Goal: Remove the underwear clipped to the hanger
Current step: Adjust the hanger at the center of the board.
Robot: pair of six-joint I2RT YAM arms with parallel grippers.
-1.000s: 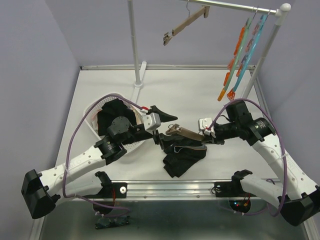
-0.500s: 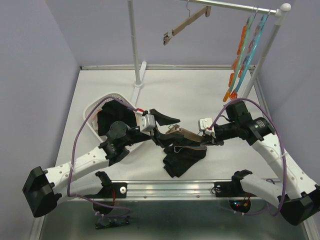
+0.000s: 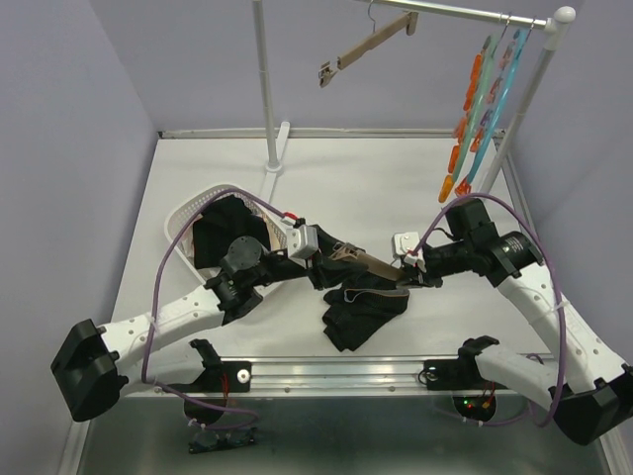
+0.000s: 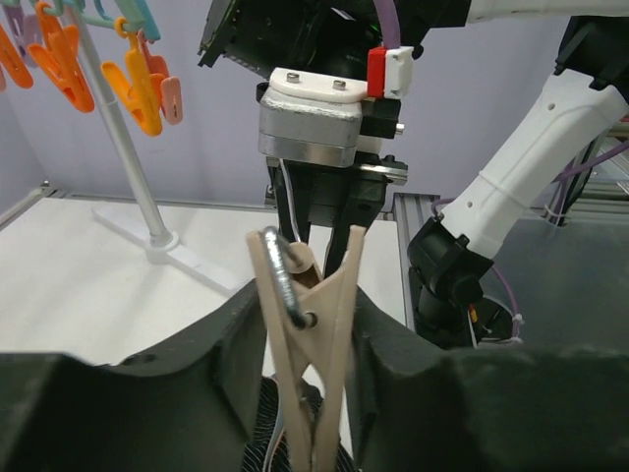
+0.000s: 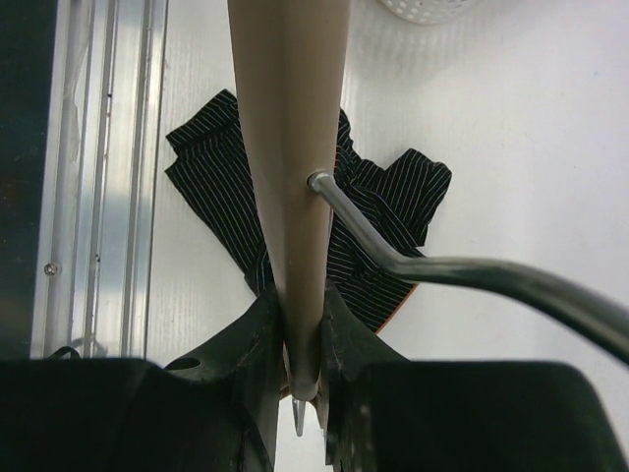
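A wooden clip hanger (image 3: pixel 371 263) lies low over the table between my two grippers. Black pinstriped underwear (image 3: pixel 361 309) hangs from it onto the table. My left gripper (image 3: pixel 329 265) is shut on the hanger's wooden clip (image 4: pixel 305 364), one finger on each side of it, with striped cloth (image 4: pixel 267 433) just below. My right gripper (image 3: pixel 406 280) is shut on the other end of the hanger bar (image 5: pixel 290 177). The right wrist view shows the metal hook (image 5: pixel 442 270) and the underwear (image 5: pixel 221 182) spread beneath.
A white basket (image 3: pixel 183 213) holding black garments sits at the left. A white rack with poles (image 3: pixel 265 89) stands at the back, carrying a bare wooden hanger (image 3: pixel 366 47) and coloured plastic clip hangers (image 3: pixel 480 109). An aluminium rail (image 3: pixel 346 371) runs along the near edge.
My left gripper was open beside the hanger; it has moved right onto the clip and shut on it. The right gripper has kept its hold, almost still.
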